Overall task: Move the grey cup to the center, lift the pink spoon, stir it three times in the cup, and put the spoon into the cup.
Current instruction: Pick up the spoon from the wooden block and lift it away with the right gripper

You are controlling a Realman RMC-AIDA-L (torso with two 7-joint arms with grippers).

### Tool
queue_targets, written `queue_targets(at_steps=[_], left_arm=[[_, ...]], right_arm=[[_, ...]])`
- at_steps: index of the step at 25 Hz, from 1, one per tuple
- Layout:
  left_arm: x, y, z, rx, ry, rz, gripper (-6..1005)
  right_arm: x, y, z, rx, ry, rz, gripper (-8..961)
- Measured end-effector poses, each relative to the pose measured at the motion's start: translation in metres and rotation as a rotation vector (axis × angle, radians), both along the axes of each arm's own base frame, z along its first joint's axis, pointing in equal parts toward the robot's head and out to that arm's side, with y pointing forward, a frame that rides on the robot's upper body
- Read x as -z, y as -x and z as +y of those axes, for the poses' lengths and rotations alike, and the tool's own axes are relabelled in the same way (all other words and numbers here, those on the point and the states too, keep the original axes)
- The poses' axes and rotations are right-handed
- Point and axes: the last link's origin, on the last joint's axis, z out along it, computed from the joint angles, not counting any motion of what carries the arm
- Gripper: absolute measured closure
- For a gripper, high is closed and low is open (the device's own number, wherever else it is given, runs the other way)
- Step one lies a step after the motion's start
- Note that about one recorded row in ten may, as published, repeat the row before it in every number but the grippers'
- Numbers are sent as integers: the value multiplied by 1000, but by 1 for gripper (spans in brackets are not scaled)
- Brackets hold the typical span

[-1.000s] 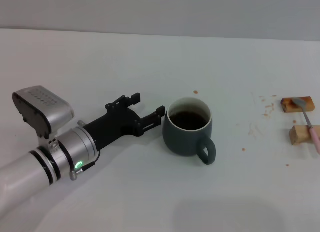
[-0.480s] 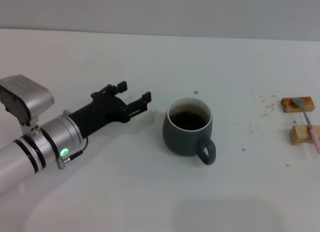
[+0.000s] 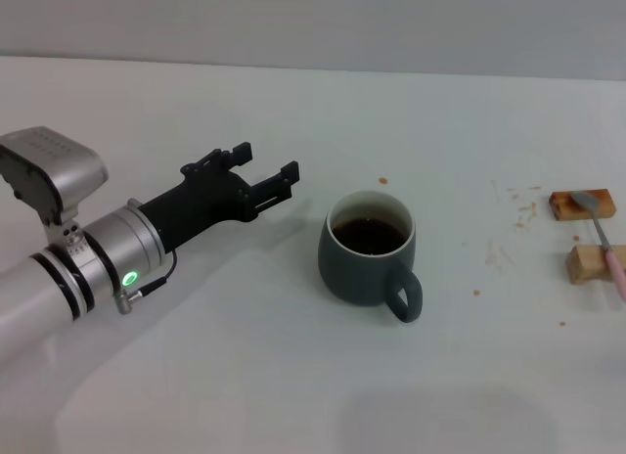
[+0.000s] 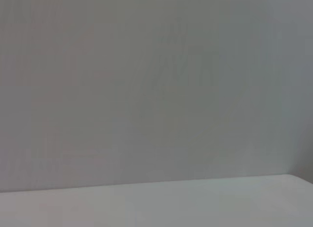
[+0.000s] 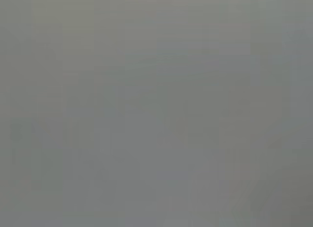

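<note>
Grey cup (image 3: 369, 260) set at center, released.
Left gripper (image 3: 264, 174) now backed off and raised, fingers spread, empty; pink spoon (image 3: 606, 242) next, untouched on wooden blocks (image 3: 585, 233).

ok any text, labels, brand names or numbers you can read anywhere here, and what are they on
None readable.
Grey cup: plain glaze, no print or logo.
Pink spoon: no marking visible.
Two wooden blocks under the spoon: bare.
Left gripper and its arm: no lettering; only a lit green light on the wrist.
Left and right wrist views: blank surfaces, no text.
</note>
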Motion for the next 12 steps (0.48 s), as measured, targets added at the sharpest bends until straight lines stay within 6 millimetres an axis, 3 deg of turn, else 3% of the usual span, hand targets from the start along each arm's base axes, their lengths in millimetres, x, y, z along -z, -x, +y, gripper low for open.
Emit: queue_targets(at_steps=[7,12], left_arm=[[2,1,2,-7,2,13,170],[2,2,5,-21,7,17,170]], right_arm=[[19,11,4,-54,105,31,508],[29,12,2,-57,166,46,439]])
